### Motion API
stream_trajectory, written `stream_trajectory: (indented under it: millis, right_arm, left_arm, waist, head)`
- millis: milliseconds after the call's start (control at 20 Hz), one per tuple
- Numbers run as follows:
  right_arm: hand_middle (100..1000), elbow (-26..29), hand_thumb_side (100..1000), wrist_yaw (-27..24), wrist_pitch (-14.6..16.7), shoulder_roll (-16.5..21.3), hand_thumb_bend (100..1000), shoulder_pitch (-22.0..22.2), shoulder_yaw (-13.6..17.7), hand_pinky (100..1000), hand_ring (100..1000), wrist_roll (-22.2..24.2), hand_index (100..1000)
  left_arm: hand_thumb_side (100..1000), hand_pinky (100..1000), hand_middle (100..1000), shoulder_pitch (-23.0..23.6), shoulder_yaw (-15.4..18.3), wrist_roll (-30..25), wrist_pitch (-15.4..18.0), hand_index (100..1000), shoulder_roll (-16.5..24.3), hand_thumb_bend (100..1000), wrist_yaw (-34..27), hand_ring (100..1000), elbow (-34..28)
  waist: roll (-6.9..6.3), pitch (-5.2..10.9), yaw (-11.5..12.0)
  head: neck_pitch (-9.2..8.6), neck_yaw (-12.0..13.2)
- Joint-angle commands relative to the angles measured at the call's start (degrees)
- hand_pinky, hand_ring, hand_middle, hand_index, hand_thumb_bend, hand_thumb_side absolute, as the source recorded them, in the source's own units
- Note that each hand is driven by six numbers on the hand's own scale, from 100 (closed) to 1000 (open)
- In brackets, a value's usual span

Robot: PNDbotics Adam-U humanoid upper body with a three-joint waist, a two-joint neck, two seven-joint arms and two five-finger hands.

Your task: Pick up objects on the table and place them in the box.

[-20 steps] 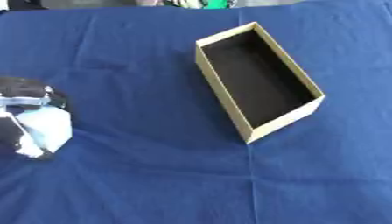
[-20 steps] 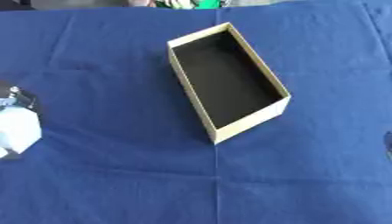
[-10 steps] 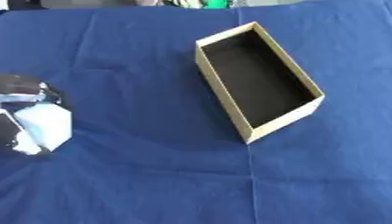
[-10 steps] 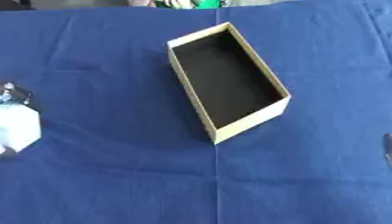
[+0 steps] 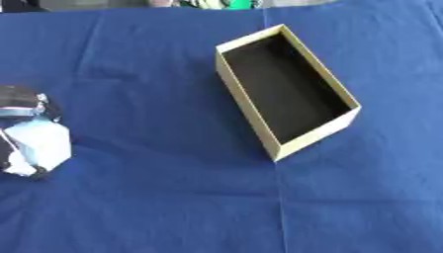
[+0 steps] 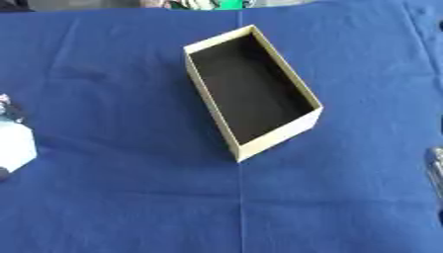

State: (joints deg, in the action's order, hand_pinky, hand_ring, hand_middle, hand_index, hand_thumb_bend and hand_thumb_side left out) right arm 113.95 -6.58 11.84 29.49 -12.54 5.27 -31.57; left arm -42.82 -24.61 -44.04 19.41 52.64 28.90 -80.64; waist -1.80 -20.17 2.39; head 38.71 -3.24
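The box (image 5: 286, 94) sits empty and a pale block shows between the left hand's fingers, while the left hand (image 5: 30, 133), well left of the box, is indistinct (fingers unreadable, any hold uncertain).

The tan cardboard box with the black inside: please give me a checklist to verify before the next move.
1. Tan cardboard box is open on top and stands upright on the blue cloth: ok.
2. Black inside of the box has free room; nothing is seen in it: ok.
3. An object to pick is in view: ok, a pale block shows between the left hand's fingers.
4. Left hand, black, at the left edge, apart from the box: ok.
5. Left hand's fingers open or shut: cannot tell.
6. Right hand: only a sliver shows at the right edge of the right eye view: cannot tell.
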Motion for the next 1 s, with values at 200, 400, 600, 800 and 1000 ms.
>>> stream_trajectory:
  millis: [200, 400, 600, 800, 1000]
  right_arm:
    - [602, 0.6, 1000, 0.4, 0.1, 0.9, 100, -0.1, 0.5, 736, 886, -0.1, 844]
    - [602, 0.6, 1000, 0.4, 0.2, 1.0, 100, 0.0, 0.6, 736, 886, -0.1, 844]
    - [602, 0.6, 1000, 0.4, 0.3, 1.0, 100, 0.1, 0.7, 736, 885, -0.2, 844]
    - [604, 0.6, 1000, 0.3, 0.6, 1.5, 100, 0.0, 0.9, 734, 882, -0.3, 843]
    - [606, 0.6, 1000, -0.2, 1.2, 2.4, 100, -0.5, 1.1, 732, 878, -0.5, 841]
  left_arm:
    - [260, 633, 485, -1.4, 3.9, -7.9, 6.3, 544, 1.6, 198, -0.3, 627, -4.4]
    - [367, 624, 491, -2.1, 6.3, -7.9, 5.3, 548, 1.7, 100, 0.6, 627, -8.3]
    - [225, 619, 496, -3.2, 8.7, -7.4, 4.1, 562, 1.5, 129, 1.9, 633, -12.2]
    - [208, 615, 502, -6.3, 9.9, -7.2, 3.4, 570, 0.4, 112, 3.5, 640, -14.7]
    - [203, 615, 501, -12.3, 9.9, -7.1, 3.3, 569, -4.6, 100, 4.9, 636, -14.1]
  waist:
    - [-0.03, 0.86, 0.2]
    - [-0.13, 0.98, 0.2]
    - [-0.25, 1.07, 0.3]
    - [-0.37, 1.29, 0.1]
    - [-0.36, 1.61, 0.1]
  head:
    - [-0.13, -0.5]
    - [-0.18, -0.8]
    - [-0.02, -1.2]
    - [0.29, -1.7]
    - [0.58, -2.1]
